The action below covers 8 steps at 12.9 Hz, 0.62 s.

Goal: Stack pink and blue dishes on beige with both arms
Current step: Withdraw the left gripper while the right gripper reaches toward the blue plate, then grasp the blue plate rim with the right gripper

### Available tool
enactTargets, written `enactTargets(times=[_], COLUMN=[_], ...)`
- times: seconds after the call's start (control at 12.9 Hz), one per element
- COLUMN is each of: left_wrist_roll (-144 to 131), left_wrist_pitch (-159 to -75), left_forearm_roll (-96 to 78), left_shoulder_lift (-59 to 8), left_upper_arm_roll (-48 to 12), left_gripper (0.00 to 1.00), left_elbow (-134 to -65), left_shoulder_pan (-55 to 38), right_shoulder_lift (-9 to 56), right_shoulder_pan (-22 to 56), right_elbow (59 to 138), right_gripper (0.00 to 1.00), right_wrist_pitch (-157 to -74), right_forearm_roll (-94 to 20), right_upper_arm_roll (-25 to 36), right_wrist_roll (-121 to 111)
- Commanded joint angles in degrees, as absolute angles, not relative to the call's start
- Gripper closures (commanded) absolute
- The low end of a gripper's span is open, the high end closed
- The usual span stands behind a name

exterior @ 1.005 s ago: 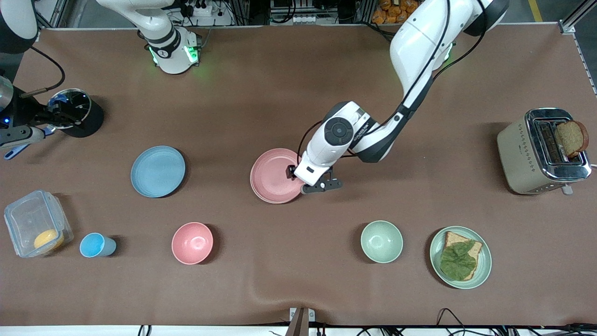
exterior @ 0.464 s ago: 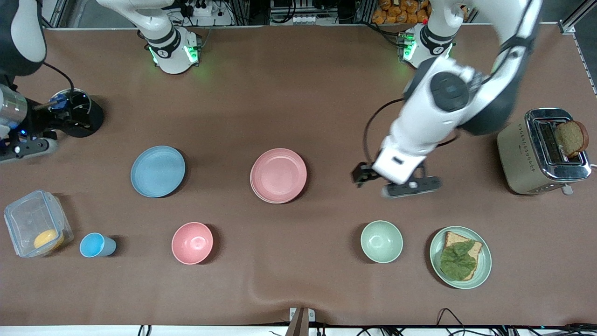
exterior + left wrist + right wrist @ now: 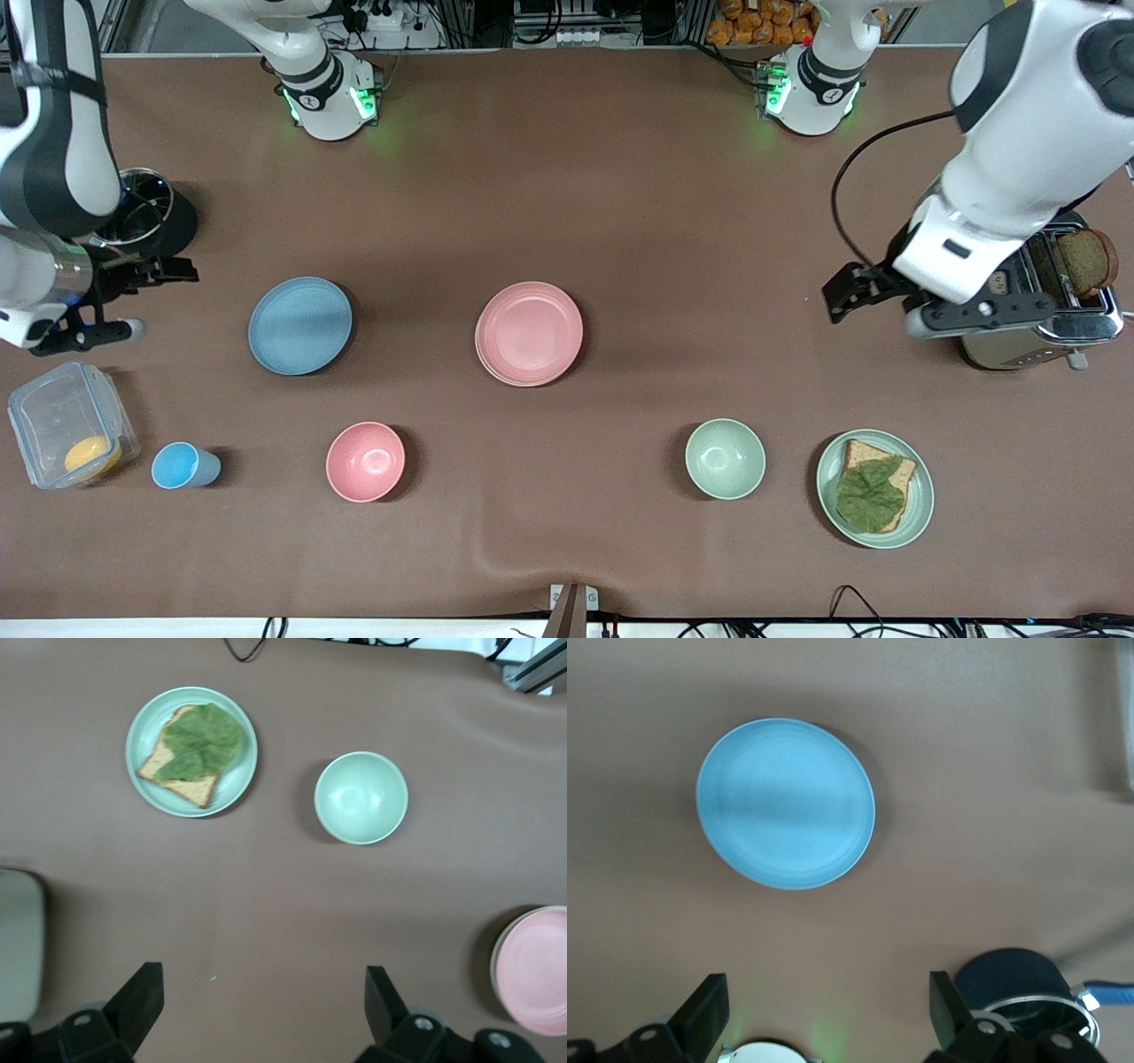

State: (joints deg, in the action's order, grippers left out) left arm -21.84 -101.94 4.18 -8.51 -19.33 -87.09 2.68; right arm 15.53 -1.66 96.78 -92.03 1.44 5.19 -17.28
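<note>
The pink plate [image 3: 529, 332] sits mid-table on the beige plate [image 3: 496, 370]; the blue plate [image 3: 299, 324] lies apart toward the right arm's end. Left gripper [image 3: 886, 306] and right gripper [image 3: 124, 299] hang spread and empty near opposite table ends.

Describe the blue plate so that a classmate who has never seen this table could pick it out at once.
Start at the pink plate in the middle of the brown table and move toward the right arm's end. The blue plate lies there, flat and alone. The small blue cup, nearer the front camera, is tall and narrow; the plate is wide and shallow.
</note>
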Motion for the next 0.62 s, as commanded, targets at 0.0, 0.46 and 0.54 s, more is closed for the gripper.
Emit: enactTargets(times=[0.0,0.46,0.54], left_wrist_roll=[-17.86,-12.22,-12.13], left_wrist_pitch=[-98.45,-92.82,-92.73], left_forearm_roll=[4.92,4.04,4.04], left_shoulder_lift=[-3.18,0.18,0.18], left_upper_arm_roll=[-18.30,-5.72,-5.71], left_gripper=[0.00,0.00,0.00], left_elbow=[-88.77,-88.77,-88.77], left_shoulder_pan=[3.95,-2.29,-1.59], right_shoulder_lift=[21.86,31.89,33.04], right_shoulder_pan=[-3.16,-3.78,-4.39], right_elbow=[95.01,97.73,97.73], right_gripper=[0.00,0.00,0.00], right_wrist_pitch=[-94.46,-104.41,-104.59], right_forearm_roll=[1.23,1.23,1.06], right_upper_arm_roll=[4.75,4.48,4.40], right_wrist_roll=[-16.61,-17.31,-17.40])
